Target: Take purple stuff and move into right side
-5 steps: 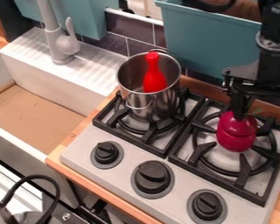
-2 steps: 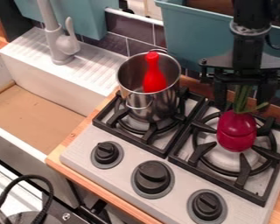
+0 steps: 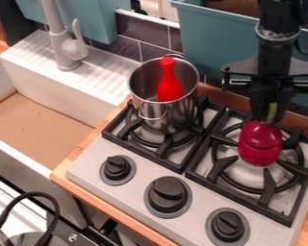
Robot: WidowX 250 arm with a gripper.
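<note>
The glossy, rounded purple-red toy vegetable (image 3: 259, 146) was seated on the right-hand burner, above the black metal grate (image 3: 269, 186), and its green stem (image 3: 272, 113) was gripped by the black tool (image 3: 268, 114). In the frame just before, the tool had been spread wide, with its fingers held apart on either side of the stems; since then they had been brought together around them. In the earliest frame the tool had been placed farther to the right and turned differently, while the vegetable itself was left in the same spot throughout. A smooth, bulbous body was shown, marked by a curved seam around its middle.

On the left-hand burner a shiny cylindrical steel pot (image 3: 163, 113) was set, fitted with wire handles, and inside it a smooth bright-red object shaped like a bowling pin (image 3: 170, 86) was stood, its neck raised near the rim. Both burners were carried by a matte pale-grey stove top (image 3: 131, 196), on which three round black knobs (image 3: 167, 194) were mounted in a row. The stove was edged by the orange-brown wooden counter (image 3: 70, 163). Beyond it, a white sink (image 3: 54, 98) was seen with a ribbed ledge, topped by a rounded grey faucet (image 3: 70, 48). The back wall was covered in dark rectangular tiles (image 3: 153, 31), partly hidden by smooth teal plastic bins (image 3: 237, 48).
</note>
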